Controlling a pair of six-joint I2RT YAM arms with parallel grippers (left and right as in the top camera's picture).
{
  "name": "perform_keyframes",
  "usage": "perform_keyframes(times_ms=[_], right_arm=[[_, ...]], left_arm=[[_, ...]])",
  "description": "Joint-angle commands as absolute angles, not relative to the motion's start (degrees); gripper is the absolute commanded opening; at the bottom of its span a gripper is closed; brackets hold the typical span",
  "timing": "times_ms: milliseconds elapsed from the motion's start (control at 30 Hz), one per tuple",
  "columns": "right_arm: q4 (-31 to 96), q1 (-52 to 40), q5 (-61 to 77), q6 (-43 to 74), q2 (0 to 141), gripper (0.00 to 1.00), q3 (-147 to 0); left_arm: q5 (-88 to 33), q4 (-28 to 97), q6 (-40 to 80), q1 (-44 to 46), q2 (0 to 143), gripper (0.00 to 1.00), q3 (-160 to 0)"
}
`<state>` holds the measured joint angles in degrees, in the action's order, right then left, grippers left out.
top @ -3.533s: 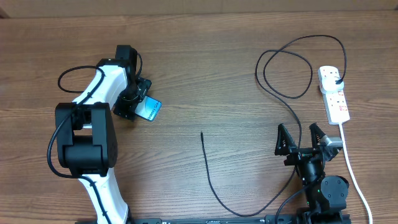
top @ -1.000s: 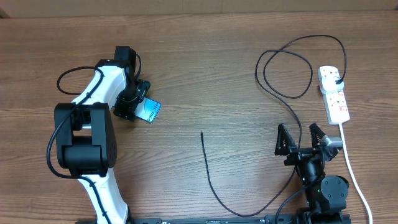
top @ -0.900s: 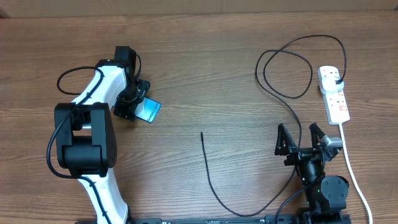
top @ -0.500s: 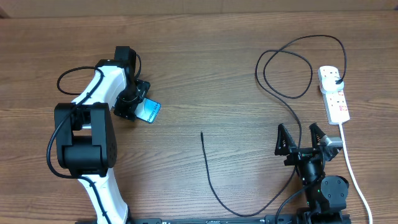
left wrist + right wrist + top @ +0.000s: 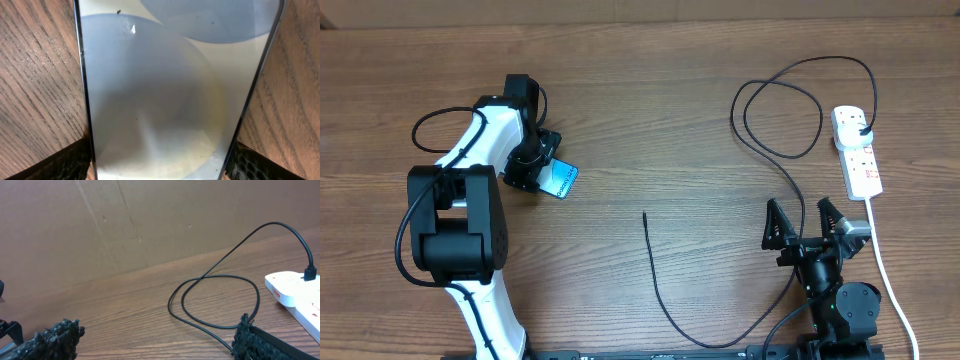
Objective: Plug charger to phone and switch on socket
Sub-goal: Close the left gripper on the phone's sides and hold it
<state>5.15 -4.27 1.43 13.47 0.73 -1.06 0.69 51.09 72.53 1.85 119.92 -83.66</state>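
Overhead, the left gripper (image 5: 536,166) is closing on one end of the phone (image 5: 563,179), well apart from the charger (image 5: 657,283) and the socket (image 5: 861,166) near the spread-open right gripper (image 5: 808,226); the left wrist view shows finger pads (image 5: 65,162) at the phone's edges, and the right wrist view shows the charger's loop ahead.

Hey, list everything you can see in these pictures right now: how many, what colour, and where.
phone: one, blue-lit screen, left of centre, between the left jaws
charger: one, black, tip free mid-table, cable looping right, plug in the socket
socket: one, white with reddish switches, far right
cord: one, white, from the socket toward the near edge
table: one, brown wood
cardboard wall: one, brown, behind the table
left arm: one, white and black, jaws closing on the phone
right arm: one, black, near right, jaws open, holding nothing
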Motion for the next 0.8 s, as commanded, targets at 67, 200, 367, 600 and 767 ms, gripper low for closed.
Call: perform_keyframes(times_ms=[67,200,367,600,767], right_arm=[[4.84,-4.49,0.91,13.52,0.16,1.00,-0.45],[4.84,-4.49,0.93,13.52,0.16,1.00,-0.45],[4.84,-4.49,0.91,13.52,0.16,1.00,-0.45],[4.84,-4.49,0.91,13.52,0.16,1.00,-0.45],[4.84,-4.49,0.91,13.52,0.16,1.00,-0.45]], left_arm=[[-1.06,50.63,73.71,1.78,120.64,0.86,-82.00],[-1.04,50.63,73.71,1.78,120.64,0.84,-82.00],[-1.06,50.61,73.71,1.78,120.64,0.82,-82.00],[-1.06,50.61,73.71,1.78,120.64,0.79,-82.00],[-1.06,50.61,73.71,1.78,120.64,0.75,-82.00]])
